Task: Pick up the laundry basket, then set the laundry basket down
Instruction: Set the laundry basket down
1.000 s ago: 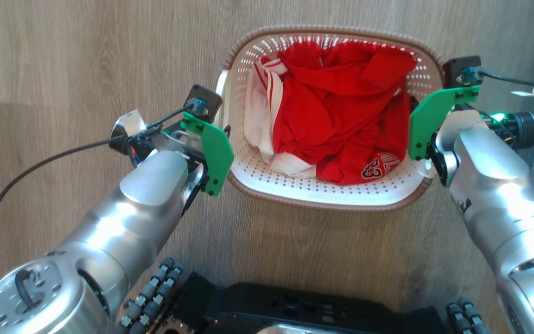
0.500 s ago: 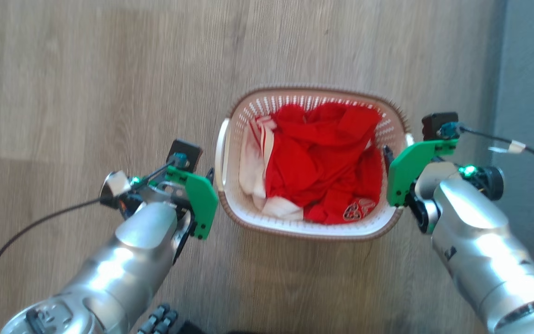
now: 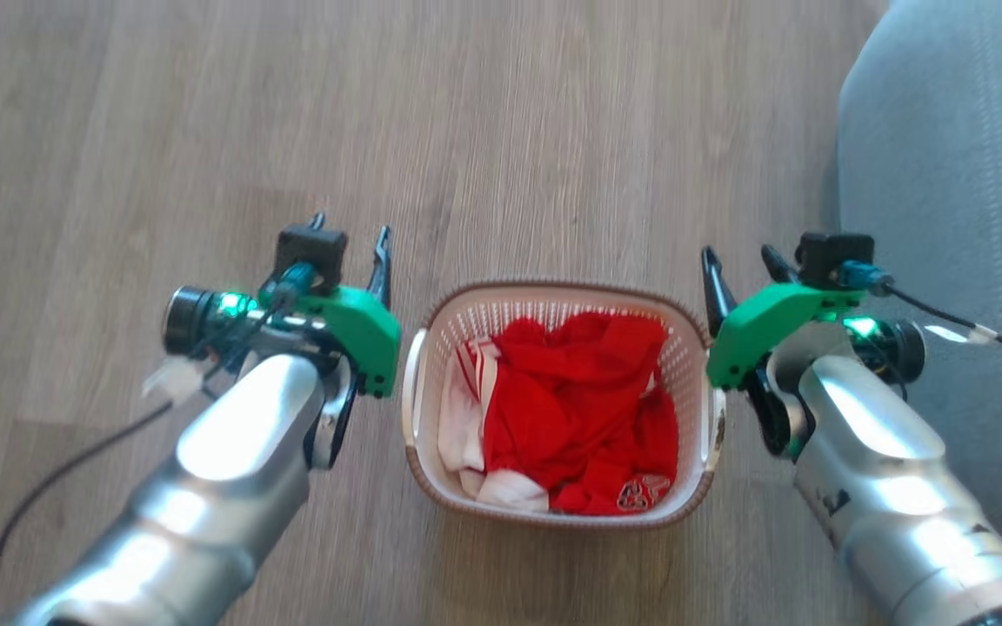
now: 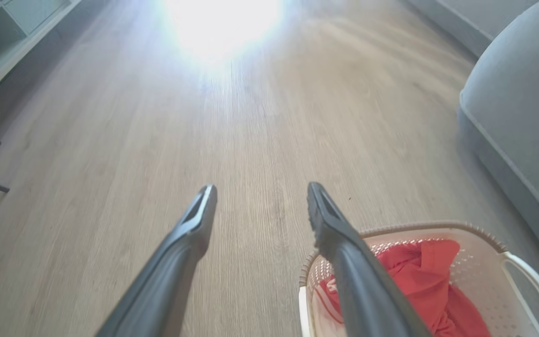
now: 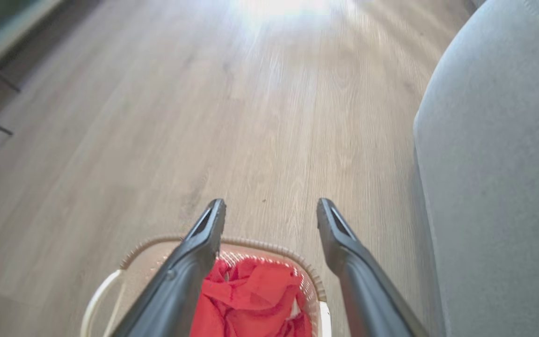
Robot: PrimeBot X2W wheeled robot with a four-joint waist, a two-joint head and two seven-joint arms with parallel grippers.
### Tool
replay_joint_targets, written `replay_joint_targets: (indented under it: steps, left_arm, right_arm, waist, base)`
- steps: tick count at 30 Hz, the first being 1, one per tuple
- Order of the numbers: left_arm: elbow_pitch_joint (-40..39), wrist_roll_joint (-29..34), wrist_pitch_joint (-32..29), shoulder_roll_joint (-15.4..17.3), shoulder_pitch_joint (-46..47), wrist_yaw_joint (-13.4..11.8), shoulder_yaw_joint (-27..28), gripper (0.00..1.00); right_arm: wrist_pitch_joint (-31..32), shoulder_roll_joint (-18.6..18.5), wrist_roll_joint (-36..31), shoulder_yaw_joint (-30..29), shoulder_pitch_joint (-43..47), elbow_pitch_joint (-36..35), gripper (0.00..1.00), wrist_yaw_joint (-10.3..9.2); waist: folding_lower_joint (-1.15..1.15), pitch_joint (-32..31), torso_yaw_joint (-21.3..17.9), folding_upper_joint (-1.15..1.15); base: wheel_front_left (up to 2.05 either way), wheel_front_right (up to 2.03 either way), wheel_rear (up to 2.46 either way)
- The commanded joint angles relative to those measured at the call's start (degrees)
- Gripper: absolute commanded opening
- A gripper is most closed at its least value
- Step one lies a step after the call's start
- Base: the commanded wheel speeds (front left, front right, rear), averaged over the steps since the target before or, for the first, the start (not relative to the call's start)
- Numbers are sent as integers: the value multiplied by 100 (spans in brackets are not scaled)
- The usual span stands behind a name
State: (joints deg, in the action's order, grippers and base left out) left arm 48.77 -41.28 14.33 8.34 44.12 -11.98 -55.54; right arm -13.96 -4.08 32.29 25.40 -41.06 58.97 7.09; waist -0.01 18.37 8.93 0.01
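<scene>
The basket (image 3: 557,300) stood on the floor (image 3: 205,130) between the left pincer (image 3: 350,228) and right pincer (image 3: 737,252), touching neither. Both were spread and empty; whether the lift was finished or still pending could not be told.

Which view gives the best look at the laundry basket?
The head view: the whole laundry basket is seen from above, with its rim, both handles and the red and white clothes. The left wrist view catches a cropped corner of it; the right wrist view catches one cropped end.
</scene>
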Motion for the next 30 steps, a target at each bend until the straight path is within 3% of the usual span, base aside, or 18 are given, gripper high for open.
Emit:
replay_joint_targets:
  steps: [1,6,8,10,11,12,18,21,30]
  left_arm:
    - [-641,443,65,326,-300,-141,613,100]
    - [-2206,1467,66,448,-1120,-33,1919,100]
    - [-2457,1647,66,431,-1287,11,2147,100]
    - [-2919,1962,66,365,-1594,130,2584,100]
    - [-3334,2231,66,263,-1862,307,2961,100]
    - [-3334,2231,66,263,-1862,307,2961,100]
    - [-4248,2753,66,-245,-2709,1004,4092,100]
    - [-4341,2894,66,-386,-3031,1299,4338,100]
    - [-4078,3027,66,-535,-3703,1697,4601,100]
  right_arm:
    - [-96,100,-115,-187,168,-632,100,40]
    - [-102,96,-602,-1181,880,-2359,100,40]
    - [-102,102,-687,-1312,1041,-2643,100,40]
    - [-102,111,-817,-1497,1320,-3143,100,40]
    - [-103,116,-832,-1562,1553,-3518,100,40]
    - [-103,116,-832,-1562,1553,-3518,100,40]
    - [-103,119,-759,-1536,2146,-4321,100,40]
    - [-103,119,-828,-1487,2379,-4473,100,40]
    - [-104,120,-849,-1379,3053,-4538,100,40]
  waist:
    - [1,-370,-20,-1]
    - [1,-695,-37,-1]
    - [1,-754,-40,-1]
    - [1,-858,-45,-1]
    - [1,-947,-49,-1]
    - [1,-947,-49,-1]
    - [1,-1244,-90,-1]
    - [1,-1363,-122,-1]
    - [1,-1624,-212,-1]
  base:
    - [0,0,0]
    - [0,0,0]
    - [0,0,0]
    - [0,0,0]
    - [0,0,0]
    - [0,0,0]
    - [0,0,0]
    - [0,0,0]
    - [0,0,0]
